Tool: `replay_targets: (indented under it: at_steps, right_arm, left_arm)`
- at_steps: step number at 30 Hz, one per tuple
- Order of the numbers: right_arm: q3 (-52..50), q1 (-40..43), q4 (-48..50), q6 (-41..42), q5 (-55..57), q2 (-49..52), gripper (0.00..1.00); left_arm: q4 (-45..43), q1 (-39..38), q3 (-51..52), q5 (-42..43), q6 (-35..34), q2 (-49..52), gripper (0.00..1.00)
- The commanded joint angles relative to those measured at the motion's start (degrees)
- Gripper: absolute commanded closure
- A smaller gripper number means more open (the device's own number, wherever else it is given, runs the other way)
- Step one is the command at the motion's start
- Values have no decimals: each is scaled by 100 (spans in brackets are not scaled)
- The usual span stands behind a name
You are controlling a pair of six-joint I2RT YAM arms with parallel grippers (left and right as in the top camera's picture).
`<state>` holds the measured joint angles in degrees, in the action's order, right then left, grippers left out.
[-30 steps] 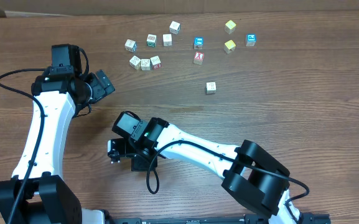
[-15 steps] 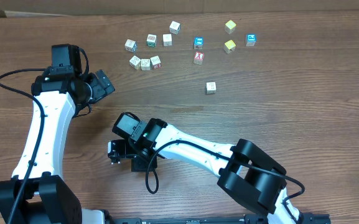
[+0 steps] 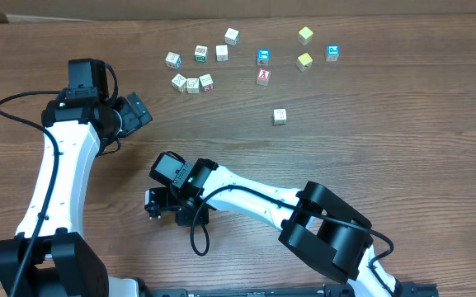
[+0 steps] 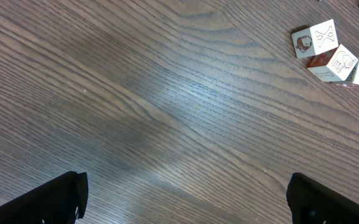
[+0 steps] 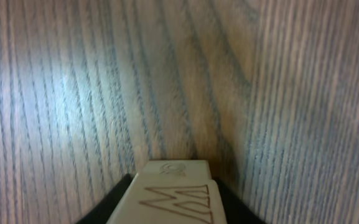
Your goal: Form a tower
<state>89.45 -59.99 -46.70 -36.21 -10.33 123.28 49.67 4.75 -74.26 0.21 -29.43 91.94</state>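
tower: only a pale M-printed cube shows, low by the table's near edge, left of centre | right gripper: dark fingers pinching the tower from both sides | left gripper: jaws spread wide over bare wood | loose cubes: scattered along far edge

The tower shows at the bottom centre of the right wrist view, cut off by the lower edge; pale wood; a brown outlined M on the nearer face; a faint oval print beyond a seam; cube count unclear.
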Motion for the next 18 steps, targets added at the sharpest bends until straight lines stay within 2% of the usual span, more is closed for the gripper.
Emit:
replay_targets:
  at_steps: [1,7,18]
  right_arm:
    - [-35,50,39,-31,-92,31,72]
    - [-35,50,55,-28,-92,31,70]
    - [-35,50,70,-28,-92,31,44]
  left_arm:
    - [-22,7,-74,-79,94,-11,0]
    - [-22,7,-74,-79,94,-11,0]
    - [-22,7,-74,-79,94,-11,0]
